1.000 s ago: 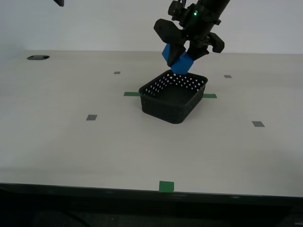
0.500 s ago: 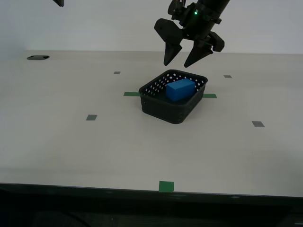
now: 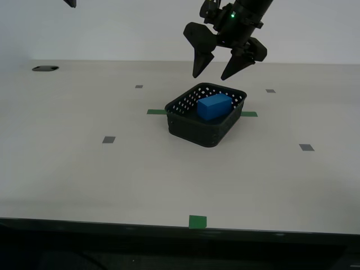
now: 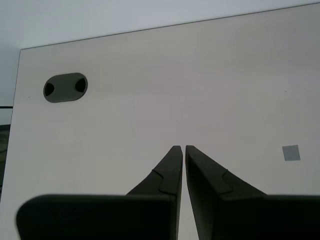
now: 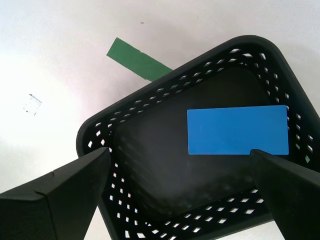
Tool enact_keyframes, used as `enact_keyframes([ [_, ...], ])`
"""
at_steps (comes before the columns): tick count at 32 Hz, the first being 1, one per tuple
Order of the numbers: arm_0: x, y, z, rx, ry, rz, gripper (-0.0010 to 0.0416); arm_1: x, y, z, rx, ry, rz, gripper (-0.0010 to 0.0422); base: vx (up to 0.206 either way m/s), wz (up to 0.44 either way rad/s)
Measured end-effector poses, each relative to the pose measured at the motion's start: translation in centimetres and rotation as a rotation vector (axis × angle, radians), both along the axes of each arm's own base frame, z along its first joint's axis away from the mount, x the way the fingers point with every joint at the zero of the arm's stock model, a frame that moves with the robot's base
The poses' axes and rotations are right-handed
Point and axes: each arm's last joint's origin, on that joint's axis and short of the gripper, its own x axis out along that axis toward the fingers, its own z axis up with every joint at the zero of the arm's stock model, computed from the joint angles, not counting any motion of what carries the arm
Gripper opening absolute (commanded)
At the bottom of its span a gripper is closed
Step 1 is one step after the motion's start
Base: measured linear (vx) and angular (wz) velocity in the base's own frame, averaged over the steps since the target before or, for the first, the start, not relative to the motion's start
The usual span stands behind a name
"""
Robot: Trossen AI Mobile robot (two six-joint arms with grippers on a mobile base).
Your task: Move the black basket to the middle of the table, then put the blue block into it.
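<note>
Blue block (image 3: 214, 107) lay inside black basket (image 3: 194, 128) mid-table (image 3: 84, 169), on green tape strip (image 3: 156, 111). My first gripper (image 3: 216, 72) hovered above, jaws wide apart, empty. My second gripper (image 4: 182, 148) pinched together, empty. No readable writing.

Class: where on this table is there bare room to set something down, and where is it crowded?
Bare table spreads from the black basket to the front edge and towards the exterior view's left. It is crowded at the centre: the blue block lies in the basket, and my first gripper hangs open above it.
</note>
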Motion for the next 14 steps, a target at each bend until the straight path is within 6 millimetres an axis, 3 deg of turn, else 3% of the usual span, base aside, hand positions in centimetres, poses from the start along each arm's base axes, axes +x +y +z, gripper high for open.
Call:
enact_keyframes([
  [14,0.04,0.01,0.02,0.003,-0.004,0.000,0.0387,0.01,0.00,0.00,0.000,-0.001,0.000,0.0007,0.000,0.000],
])
